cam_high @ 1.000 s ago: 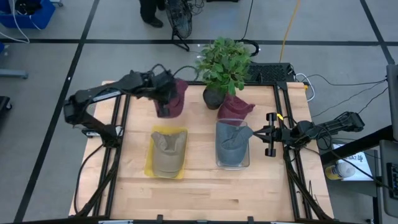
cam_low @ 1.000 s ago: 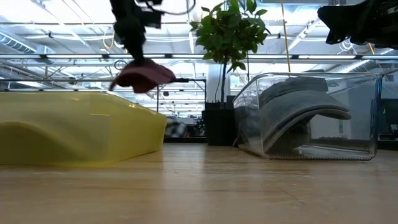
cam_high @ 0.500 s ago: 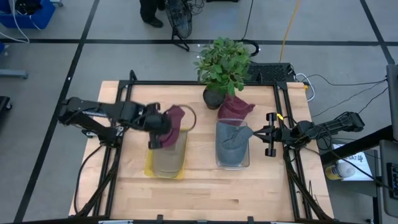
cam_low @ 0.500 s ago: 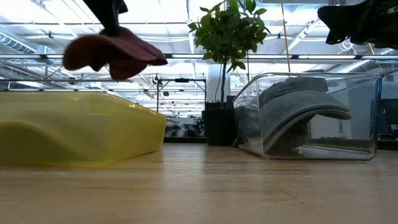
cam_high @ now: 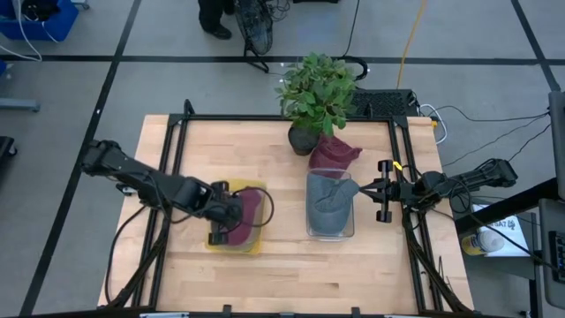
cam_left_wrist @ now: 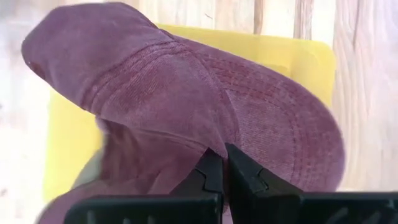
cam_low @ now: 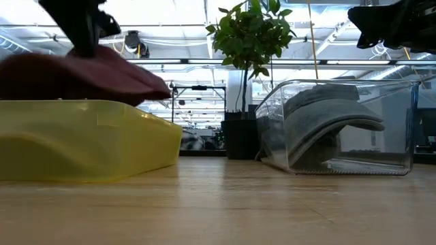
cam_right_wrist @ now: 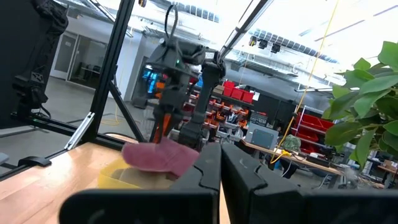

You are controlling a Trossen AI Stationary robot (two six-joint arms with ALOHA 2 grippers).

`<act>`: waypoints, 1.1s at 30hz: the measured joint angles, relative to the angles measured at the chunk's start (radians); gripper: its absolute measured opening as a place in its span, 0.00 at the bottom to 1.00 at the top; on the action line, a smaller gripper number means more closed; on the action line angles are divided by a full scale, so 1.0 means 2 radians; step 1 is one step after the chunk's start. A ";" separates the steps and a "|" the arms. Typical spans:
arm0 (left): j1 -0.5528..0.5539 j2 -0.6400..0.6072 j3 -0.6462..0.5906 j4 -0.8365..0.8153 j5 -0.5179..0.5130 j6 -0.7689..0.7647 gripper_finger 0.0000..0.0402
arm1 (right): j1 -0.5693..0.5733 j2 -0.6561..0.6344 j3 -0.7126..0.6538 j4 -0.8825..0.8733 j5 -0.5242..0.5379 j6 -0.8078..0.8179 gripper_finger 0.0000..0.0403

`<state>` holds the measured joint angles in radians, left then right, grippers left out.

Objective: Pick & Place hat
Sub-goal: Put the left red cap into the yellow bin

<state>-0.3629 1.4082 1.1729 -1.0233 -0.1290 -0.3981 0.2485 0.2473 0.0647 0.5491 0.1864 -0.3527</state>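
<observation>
left claw (cam_high: 222, 215) over yellow bin (cam_high: 214, 242), gripping maroon hat (cam_high: 246, 212)

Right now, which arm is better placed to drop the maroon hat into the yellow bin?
Left. The left gripper holds the maroon hat over the yellow bin; the right gripper waits beside the clear bin.

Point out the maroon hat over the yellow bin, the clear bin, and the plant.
Maroon hat (cam_high: 247, 212), high view, its crown.
Clear bin (cam_low: 409, 122), low view, its side wall.
Plant (cam_high: 318, 88), high view, its leaves.
</observation>
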 joint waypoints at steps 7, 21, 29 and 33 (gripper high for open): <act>0.005 0.000 -0.048 0.056 0.008 0.002 0.01 | 0.000 0.000 0.000 0.000 0.000 0.000 0.00; 0.031 0.004 -0.164 0.186 0.045 -0.008 0.01 | 0.000 0.000 0.000 0.000 0.000 0.000 0.00; 0.031 0.004 -0.173 0.199 0.051 -0.014 0.03 | 0.000 0.000 0.000 0.000 0.000 0.000 0.00; 0.030 0.006 -0.156 0.193 0.049 -0.008 0.08 | 0.000 0.000 0.000 0.000 0.000 0.000 0.00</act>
<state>-0.3021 1.4199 0.8615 -0.6365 -0.0305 -0.4139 0.2485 0.2471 0.0647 0.5494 0.1864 -0.3531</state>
